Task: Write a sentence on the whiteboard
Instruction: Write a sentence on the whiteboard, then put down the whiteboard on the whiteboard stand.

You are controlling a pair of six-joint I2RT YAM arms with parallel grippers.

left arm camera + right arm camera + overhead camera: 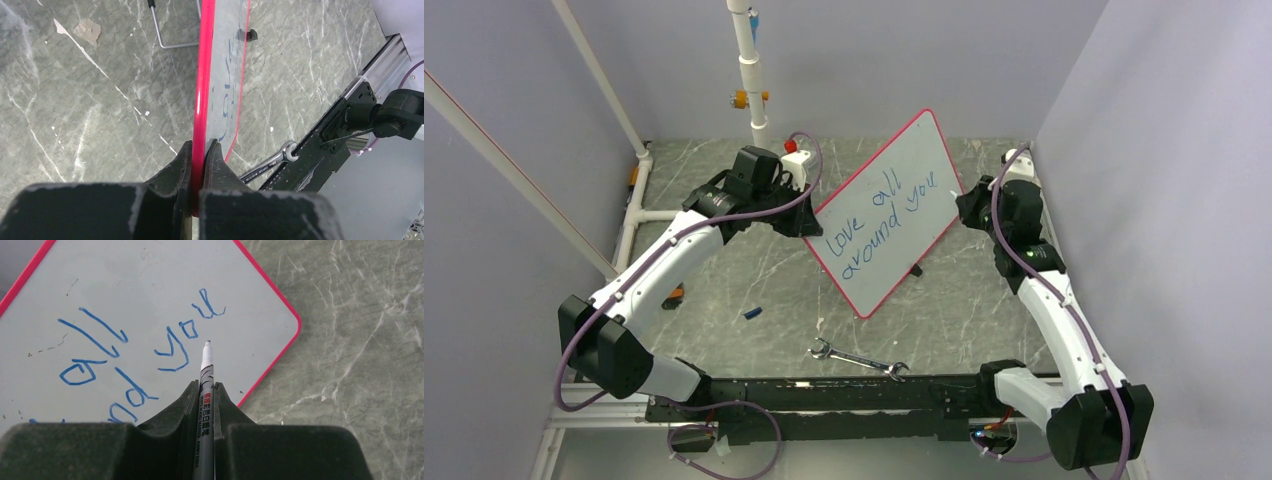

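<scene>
The whiteboard (pixel 889 215), white with a red-pink rim, is held tilted above the table. Blue words "love all around you" (pixel 879 220) run across it in two lines. My left gripper (pixel 809 222) is shut on the board's left rim; in the left wrist view (pixel 200 150) both jaws clamp the red rim (pixel 204 75). My right gripper (pixel 969 200) is shut on a grey marker (pixel 206 390) at the board's right edge. The marker's tip (pixel 207 343) is just off the board face near "you" (pixel 187 337). The board also fills the right wrist view (pixel 125 285).
A metal wrench (pixel 859 359) lies near the front rail and also shows in the left wrist view (pixel 270 162). A small blue cap (pixel 753 313) lies on the table left of the board. A white pipe frame (pixel 749 70) stands at the back.
</scene>
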